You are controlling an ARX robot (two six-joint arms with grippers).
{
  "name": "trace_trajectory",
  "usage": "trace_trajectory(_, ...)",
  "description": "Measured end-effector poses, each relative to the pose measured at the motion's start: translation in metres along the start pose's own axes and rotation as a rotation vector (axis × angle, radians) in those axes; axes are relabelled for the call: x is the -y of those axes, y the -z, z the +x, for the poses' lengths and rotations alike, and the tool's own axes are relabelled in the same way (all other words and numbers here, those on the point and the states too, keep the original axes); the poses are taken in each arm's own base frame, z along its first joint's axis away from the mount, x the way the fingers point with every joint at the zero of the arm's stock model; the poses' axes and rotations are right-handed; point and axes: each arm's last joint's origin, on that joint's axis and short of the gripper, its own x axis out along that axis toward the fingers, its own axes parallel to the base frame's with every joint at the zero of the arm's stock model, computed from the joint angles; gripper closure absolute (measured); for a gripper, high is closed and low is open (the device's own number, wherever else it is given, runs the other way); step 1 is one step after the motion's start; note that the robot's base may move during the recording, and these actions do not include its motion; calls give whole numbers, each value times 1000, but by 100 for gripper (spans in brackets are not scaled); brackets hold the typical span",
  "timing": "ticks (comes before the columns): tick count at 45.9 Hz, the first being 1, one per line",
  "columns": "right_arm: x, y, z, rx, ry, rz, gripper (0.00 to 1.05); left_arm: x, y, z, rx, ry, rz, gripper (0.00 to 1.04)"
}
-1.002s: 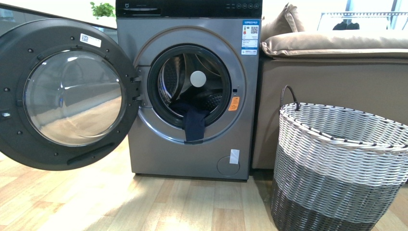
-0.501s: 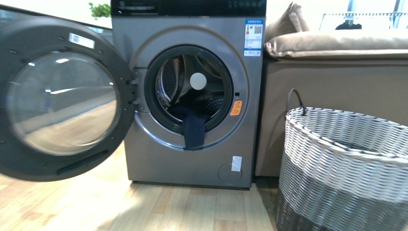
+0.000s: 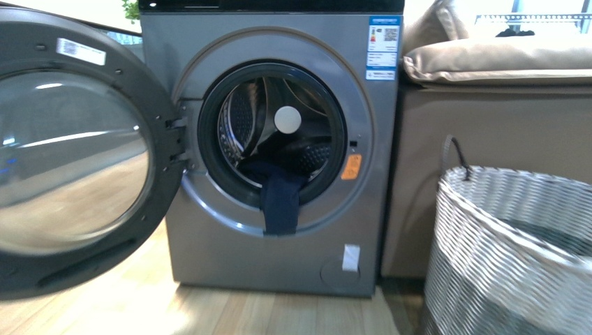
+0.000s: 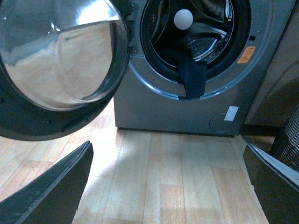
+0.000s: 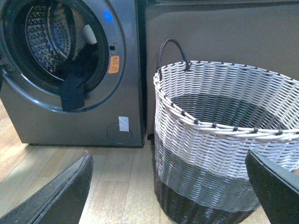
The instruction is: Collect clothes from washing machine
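**Approach to the open drum, nothing gripped yet**

The washing machine [image 3: 279,258] stands with its round door [image 3: 70,160] swung fully open to the robot's left. The clothes [image 3: 280,202], a dark navy garment, lie bunched in the bottom of the perforated drum [image 3: 241,118]. One limp strip spills over the dark door seal [image 3: 209,160] and hangs down against the grey front panel.

Neither arm shows in the front view. Each wrist view shows its own fingers at the picture's lower corners. The left gripper [image 4: 167,144] is spread wide with nothing between its fingers, and it faces the opening from well back over the wooden floor [image 4: 159,177]. The right gripper [image 5: 168,153] is spread just as wide and equally empty, looking at the woven basket [image 5: 224,140] that stands just beside the machine.

This looks like the reach-in stage, with the pick itself not yet begun. The left arm seems the better placed for the next move. It would need to travel forward to the hanging strip, clear of the open door, and close on the cloth at or just below the seal. The fabric looks soft and slack, so a deep bite should hold better than a pinch at the hem.
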Motion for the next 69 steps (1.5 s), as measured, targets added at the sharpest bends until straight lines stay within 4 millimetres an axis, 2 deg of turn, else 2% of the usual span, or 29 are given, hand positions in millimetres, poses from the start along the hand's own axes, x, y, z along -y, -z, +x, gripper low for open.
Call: trace_trajectory(69,0,0,0,0,0,0,8,0,0,0,-3,5,-1,6)
